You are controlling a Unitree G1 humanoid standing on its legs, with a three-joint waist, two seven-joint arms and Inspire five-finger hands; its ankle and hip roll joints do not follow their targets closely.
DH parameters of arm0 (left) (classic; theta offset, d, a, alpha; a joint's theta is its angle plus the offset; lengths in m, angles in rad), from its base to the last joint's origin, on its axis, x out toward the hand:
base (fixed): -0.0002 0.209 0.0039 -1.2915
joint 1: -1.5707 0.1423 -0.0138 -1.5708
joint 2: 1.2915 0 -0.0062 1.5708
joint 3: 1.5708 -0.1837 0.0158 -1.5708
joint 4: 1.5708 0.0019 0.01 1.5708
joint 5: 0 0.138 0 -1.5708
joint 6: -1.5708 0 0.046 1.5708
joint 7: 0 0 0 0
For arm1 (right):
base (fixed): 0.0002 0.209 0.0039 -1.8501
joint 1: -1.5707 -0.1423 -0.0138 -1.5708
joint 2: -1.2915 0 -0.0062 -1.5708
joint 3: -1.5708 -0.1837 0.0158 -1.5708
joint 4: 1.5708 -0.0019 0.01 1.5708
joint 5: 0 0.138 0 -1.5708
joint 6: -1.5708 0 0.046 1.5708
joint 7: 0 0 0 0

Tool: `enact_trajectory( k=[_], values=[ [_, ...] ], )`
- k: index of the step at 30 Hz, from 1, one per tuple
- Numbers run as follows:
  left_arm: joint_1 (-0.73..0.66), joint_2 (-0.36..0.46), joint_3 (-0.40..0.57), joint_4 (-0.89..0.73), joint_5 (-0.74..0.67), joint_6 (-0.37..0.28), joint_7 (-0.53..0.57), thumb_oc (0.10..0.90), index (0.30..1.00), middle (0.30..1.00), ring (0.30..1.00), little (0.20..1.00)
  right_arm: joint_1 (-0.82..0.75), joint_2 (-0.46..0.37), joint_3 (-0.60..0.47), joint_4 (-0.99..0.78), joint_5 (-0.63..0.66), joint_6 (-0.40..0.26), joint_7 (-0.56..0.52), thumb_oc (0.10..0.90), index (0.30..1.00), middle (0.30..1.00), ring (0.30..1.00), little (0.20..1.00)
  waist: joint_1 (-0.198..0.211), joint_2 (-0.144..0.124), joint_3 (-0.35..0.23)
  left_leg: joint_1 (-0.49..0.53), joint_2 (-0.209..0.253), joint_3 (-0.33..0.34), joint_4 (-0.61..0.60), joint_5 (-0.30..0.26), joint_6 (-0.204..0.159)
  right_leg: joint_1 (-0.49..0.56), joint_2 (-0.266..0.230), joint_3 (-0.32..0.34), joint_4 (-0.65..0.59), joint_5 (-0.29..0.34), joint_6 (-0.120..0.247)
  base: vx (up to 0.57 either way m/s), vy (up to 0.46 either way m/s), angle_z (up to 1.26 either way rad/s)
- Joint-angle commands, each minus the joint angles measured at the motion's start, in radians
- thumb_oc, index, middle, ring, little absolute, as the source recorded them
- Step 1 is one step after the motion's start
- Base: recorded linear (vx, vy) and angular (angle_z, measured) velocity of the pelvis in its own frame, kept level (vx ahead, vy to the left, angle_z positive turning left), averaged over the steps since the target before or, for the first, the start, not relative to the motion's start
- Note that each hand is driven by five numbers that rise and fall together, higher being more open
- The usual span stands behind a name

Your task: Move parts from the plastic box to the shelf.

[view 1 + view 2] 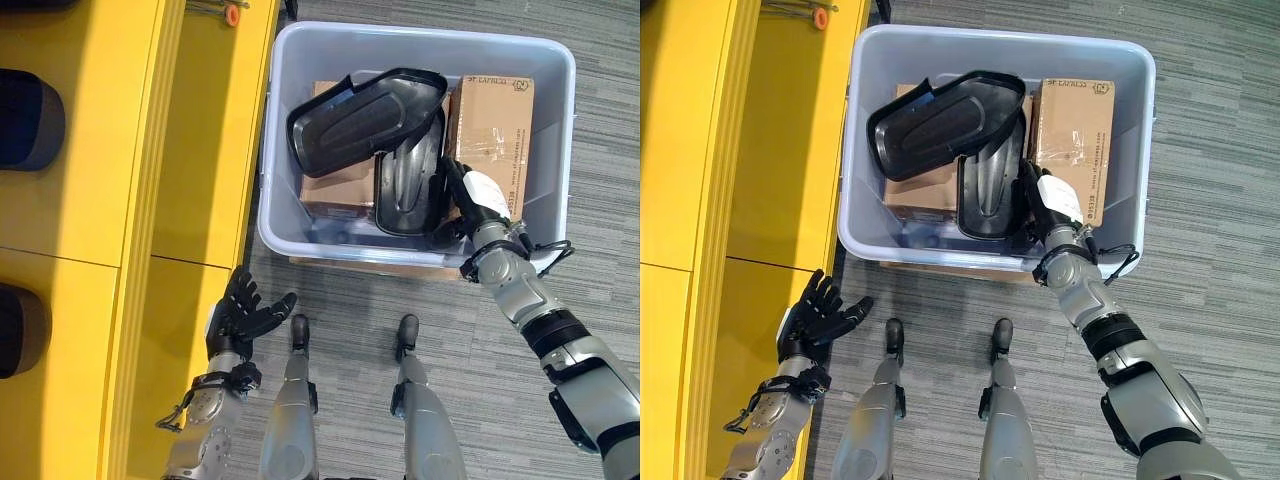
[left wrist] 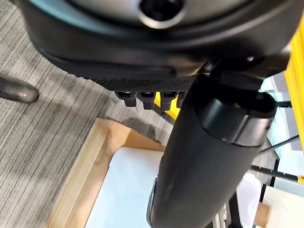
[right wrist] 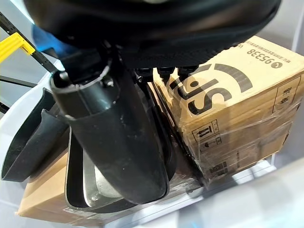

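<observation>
A pale grey plastic box [image 1: 420, 35] stands on the floor and holds two black moulded parts on top of cardboard boxes. The large black part [image 1: 365, 115] lies across the top. A smaller black part [image 1: 405, 185] leans beneath it. My right hand [image 1: 472, 198] reaches into the box between this smaller part [image 3: 90, 190] and a brown cardboard box [image 1: 495, 120], fingers straight and gripping nothing. My left hand [image 1: 238, 318] hangs open and empty beside the yellow shelf [image 1: 100, 150].
Two dark parts [image 1: 25, 120] [image 1: 15, 330] sit in the shelf's compartments at the far left. A second cardboard box [image 1: 335, 190] lies under the black parts. The plastic box rests on a flat brown board [image 1: 380, 268]. Grey carpet surrounds it.
</observation>
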Motion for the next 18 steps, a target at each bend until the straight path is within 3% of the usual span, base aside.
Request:
enact_trajectory(
  k=[1,18],
  values=[
    [0.017,0.032,0.022,-0.105,-0.006,-0.079,0.007,0.900,1.000,1.000,1.000,1.000,-0.051,0.038,0.034,-0.065,-0.057,-0.045,0.007,0.900,1.000,1.000,1.000,1.000,0.018,-0.036,-0.034,-0.023,0.011,0.008,0.001,0.004,0.022,0.067,-0.102,-0.018,0.056,-0.137,0.082,0.00,0.000,0.00],
    [0.010,0.041,0.020,-0.111,-0.022,-0.093,0.021,0.900,1.000,1.000,1.000,1.000,-0.223,0.011,-0.001,-0.011,-0.034,-0.019,-0.093,0.900,1.000,1.000,1.000,1.000,0.029,-0.026,-0.036,-0.033,0.005,0.010,-0.007,0.007,0.020,0.052,-0.103,-0.014,0.048,-0.130,0.082,0.00,0.000,0.00]
  ],
)
